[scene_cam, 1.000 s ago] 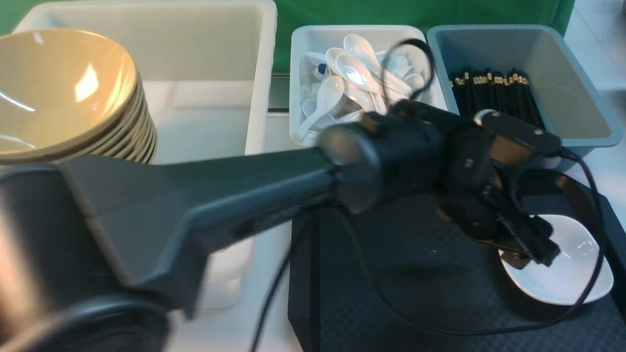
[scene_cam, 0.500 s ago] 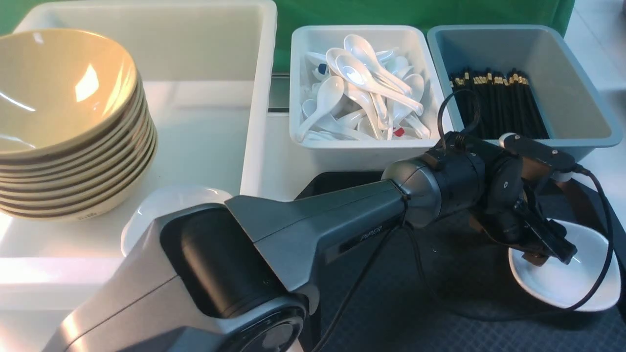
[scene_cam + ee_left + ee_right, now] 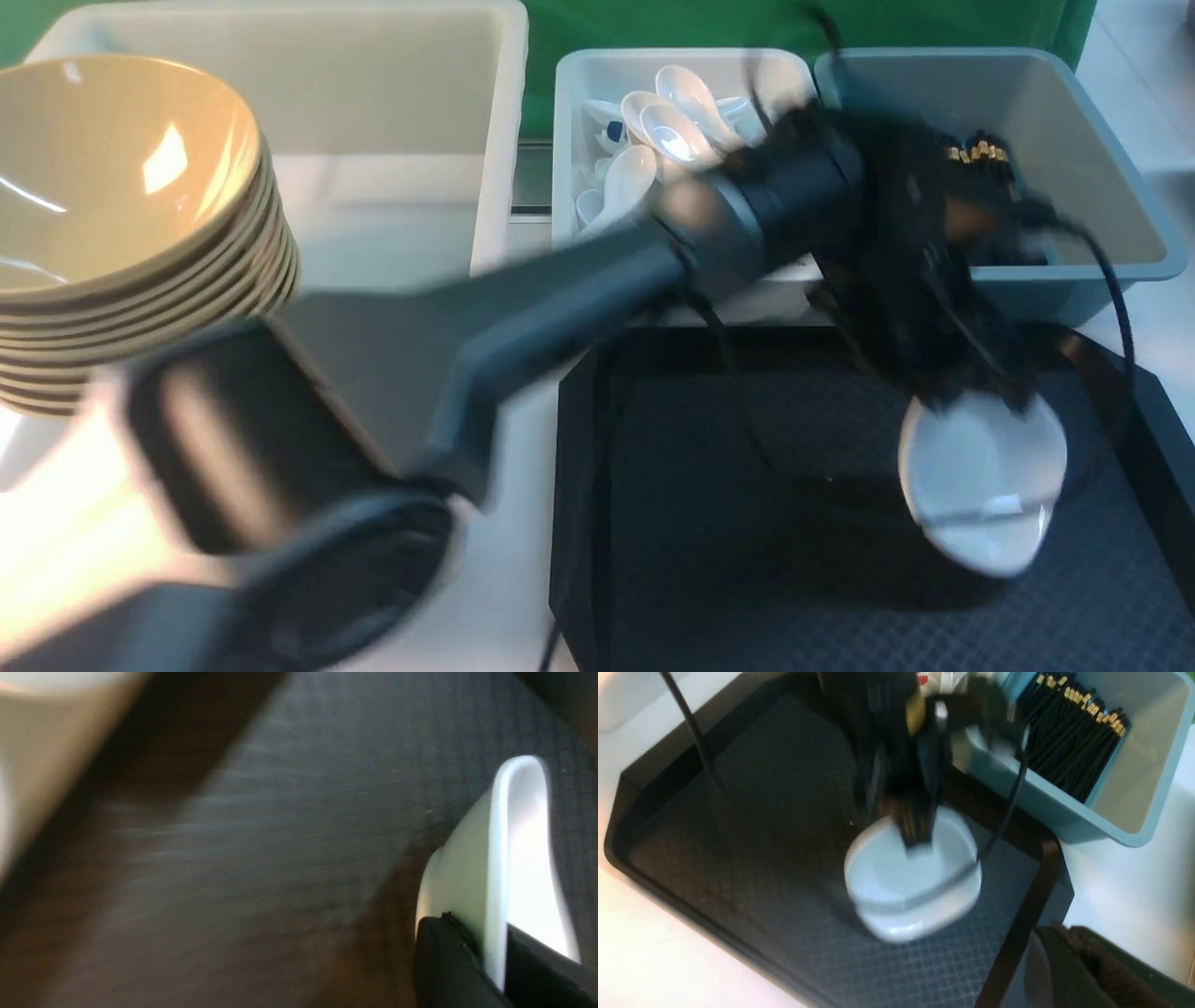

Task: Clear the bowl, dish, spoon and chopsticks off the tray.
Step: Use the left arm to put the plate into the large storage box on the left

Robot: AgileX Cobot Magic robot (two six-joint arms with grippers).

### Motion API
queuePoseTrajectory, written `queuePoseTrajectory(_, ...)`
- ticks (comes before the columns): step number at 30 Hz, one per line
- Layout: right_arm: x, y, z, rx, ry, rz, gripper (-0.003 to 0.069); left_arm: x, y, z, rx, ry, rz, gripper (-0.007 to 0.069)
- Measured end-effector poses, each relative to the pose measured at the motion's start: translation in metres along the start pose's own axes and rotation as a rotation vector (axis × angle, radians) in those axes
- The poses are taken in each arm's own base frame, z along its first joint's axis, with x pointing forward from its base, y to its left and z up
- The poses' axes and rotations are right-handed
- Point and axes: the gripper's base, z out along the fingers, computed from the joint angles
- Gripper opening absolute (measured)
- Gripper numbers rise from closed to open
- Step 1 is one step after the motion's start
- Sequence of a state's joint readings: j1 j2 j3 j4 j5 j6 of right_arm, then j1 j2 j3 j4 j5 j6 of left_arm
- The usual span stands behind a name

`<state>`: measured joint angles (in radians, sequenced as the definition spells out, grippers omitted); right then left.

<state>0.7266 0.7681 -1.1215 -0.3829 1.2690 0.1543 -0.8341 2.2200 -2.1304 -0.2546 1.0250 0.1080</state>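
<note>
This looks like a robotics test room dressed up as a canteen dish-return station, not a working kitchen. A green cloth backdrop [image 3: 653,23] hangs beyond the left hand [image 3: 976,397], behind a plain white worktop [image 3: 1125,882]. Just beyond the hand stand 2 small tubs side by side: a white tub [image 3: 566,159] heaped with identical white spoons [image 3: 667,126], and a blue-grey tub [image 3: 1083,159] with black chopsticks [image 3: 1069,742] laid in a bundle. Well to the hand's left, 1 big white bin [image 3: 499,159] holds a stack of matching tan bowls [image 3: 112,177]. Under the hand lies a black, diamond-textured tray [image 3: 709,532], cafeteria style. A grey robot arm [image 3: 523,308] reaches across it all.
</note>
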Motion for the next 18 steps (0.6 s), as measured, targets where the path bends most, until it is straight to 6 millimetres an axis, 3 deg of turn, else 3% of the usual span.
queuePoseTrajectory(4, -0.024, 0.017, 0.021, -0.094, 0.048, -0.062, 0.0043, -0.006, 0.014, -0.105, -0.050, -0.081, 0.023, 0.0001)
queuePoseTrajectory(5, -0.037, 0.026, 0.027, -0.154, 0.046, -0.090, 0.0043, 0.000, 0.018, -0.144, -0.078, -0.103, 0.015, 0.0000)
queuePoseTrajectory(6, -0.041, 0.028, 0.029, -0.163, 0.046, -0.095, 0.0043, 0.002, 0.019, -0.148, -0.083, -0.104, 0.013, 0.0000)
queuePoseTrajectory(7, -0.051, 0.035, 0.033, -0.220, 0.034, -0.118, 0.0043, 0.011, 0.026, -0.169, -0.107, -0.101, -0.006, 0.0000)
queuePoseTrajectory(9, -0.070, 0.047, 0.039, -0.305, 0.002, -0.152, 0.0043, 0.033, 0.041, -0.192, -0.153, -0.085, -0.051, 0.0000)
queuePoseTrajectory(12, -0.090, 0.061, 0.043, -0.367, -0.042, -0.195, 0.0043, 0.066, 0.062, -0.210, -0.215, -0.074, -0.140, 0.0000)
queuePoseTrajectory(14, -0.102, 0.076, 0.044, -0.413, -0.090, -0.245, 0.0043, 0.112, 0.083, -0.228, -0.287, -0.113, -0.275, 0.0000)
queuePoseTrajectory(18, -0.113, 0.098, 0.051, -0.464, -0.136, -0.296, 0.0043, 0.170, 0.100, -0.259, -0.395, -0.232, -0.448, 0.0000)
